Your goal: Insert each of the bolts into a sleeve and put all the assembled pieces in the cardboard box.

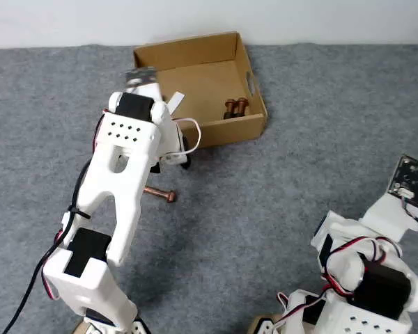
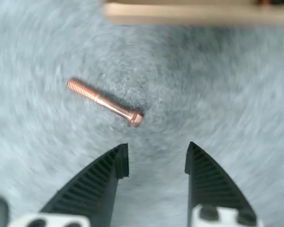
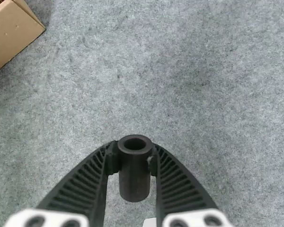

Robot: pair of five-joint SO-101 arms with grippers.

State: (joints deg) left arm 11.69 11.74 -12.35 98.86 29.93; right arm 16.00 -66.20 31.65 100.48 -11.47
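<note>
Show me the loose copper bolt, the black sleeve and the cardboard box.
copper bolt (image 2: 104,100): left wrist view, middle of its shank.
black sleeve (image 3: 134,177): right wrist view, its side wall.
cardboard box (image 1: 230,129): high view, front wall.

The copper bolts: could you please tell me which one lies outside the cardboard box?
The bare bolt on the grey mat, just ahead of the open left gripper; the other two copper heads sit inside the cardboard box.

Looks like a robotics lab bench: grey felt-covered table (image 1: 285,174), plain white wall (image 1: 56,21), white left arm (image 1: 118,188) and right arm (image 1: 352,233) with exposed wiring, cardboard box (image 1: 230,130).
</note>
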